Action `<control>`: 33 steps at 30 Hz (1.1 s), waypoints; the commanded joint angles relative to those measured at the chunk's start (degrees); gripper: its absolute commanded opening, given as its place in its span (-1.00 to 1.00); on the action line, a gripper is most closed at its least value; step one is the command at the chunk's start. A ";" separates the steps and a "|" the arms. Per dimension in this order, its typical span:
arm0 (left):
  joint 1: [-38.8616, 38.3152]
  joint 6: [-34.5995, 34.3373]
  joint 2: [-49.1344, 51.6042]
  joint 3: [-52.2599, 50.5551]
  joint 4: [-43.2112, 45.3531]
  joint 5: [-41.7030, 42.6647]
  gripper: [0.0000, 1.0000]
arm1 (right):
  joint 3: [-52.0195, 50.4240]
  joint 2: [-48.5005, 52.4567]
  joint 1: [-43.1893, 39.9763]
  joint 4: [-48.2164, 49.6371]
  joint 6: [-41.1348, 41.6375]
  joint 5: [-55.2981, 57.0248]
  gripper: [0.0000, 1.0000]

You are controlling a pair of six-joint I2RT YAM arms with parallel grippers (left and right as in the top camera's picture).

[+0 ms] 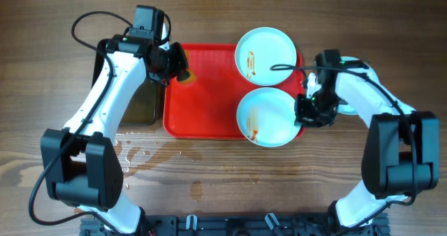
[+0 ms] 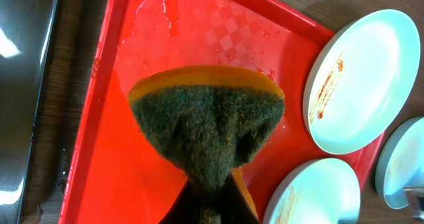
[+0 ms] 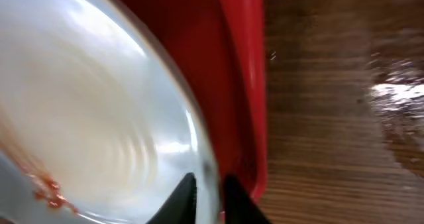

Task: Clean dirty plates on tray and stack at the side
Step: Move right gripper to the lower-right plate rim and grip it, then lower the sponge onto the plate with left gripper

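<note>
The red tray (image 1: 202, 103) lies mid-table. Two pale blue plates with reddish sauce streaks sit at its right end: a far one (image 1: 265, 53) and a near one (image 1: 269, 116). A third plate (image 1: 347, 109) lies right of the tray, mostly hidden by my right arm. My left gripper (image 1: 178, 67) is shut on an orange and dark-green sponge (image 2: 205, 124), held over the tray's (image 2: 132, 85) far left part. My right gripper (image 1: 304, 114) is shut on the near plate's right rim (image 3: 86, 118), one finger on each side of it (image 3: 209, 197).
A black pan (image 1: 143, 100) stands left of the tray, partly under my left arm, and also shows in the left wrist view (image 2: 20, 85). Water puddles (image 1: 140, 152) lie on the wooden table in front of the tray. The tray floor is wet.
</note>
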 commanded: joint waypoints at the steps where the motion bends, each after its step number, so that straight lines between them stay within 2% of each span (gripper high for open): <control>1: -0.26 -0.55 0.33 -0.33 -0.04 -0.59 -0.92 | -0.76 -0.96 2.01 0.52 0.39 1.86 -0.91; 7: -0.24 -0.50 0.33 -0.33 -0.02 -1.29 -0.92 | 3.50 -7.82 6.27 -1.64 4.59 1.86 -0.91; 10: -0.24 -0.07 0.33 -0.33 -0.02 -2.97 -0.92 | 6.86 -9.94 11.80 4.09 11.45 1.86 -0.91; 13: -0.24 -0.09 0.33 -0.33 -0.04 -3.17 -0.92 | 6.84 -5.40 18.43 12.00 21.53 6.10 -0.91; 19: -0.24 -0.09 0.33 -0.33 -0.44 -3.17 -0.92 | 6.86 3.37 24.48 16.90 26.67 5.68 -0.91; 25: -0.24 -0.09 0.33 -0.33 -0.42 -3.15 -0.92 | 6.86 3.65 24.24 21.33 25.05 5.07 -0.26; 27: -0.26 -0.09 0.33 -0.33 -0.48 -3.15 -0.92 | 6.86 4.68 24.20 22.45 23.98 5.05 -0.19; 31: -0.26 -0.09 0.33 -0.33 -0.92 -3.15 -0.92 | 6.88 7.08 24.20 24.90 23.61 4.61 -0.36; 33: -0.26 -0.09 0.33 -0.33 -1.97 -3.15 -0.92 | 6.86 7.56 24.20 26.56 23.71 4.68 -0.60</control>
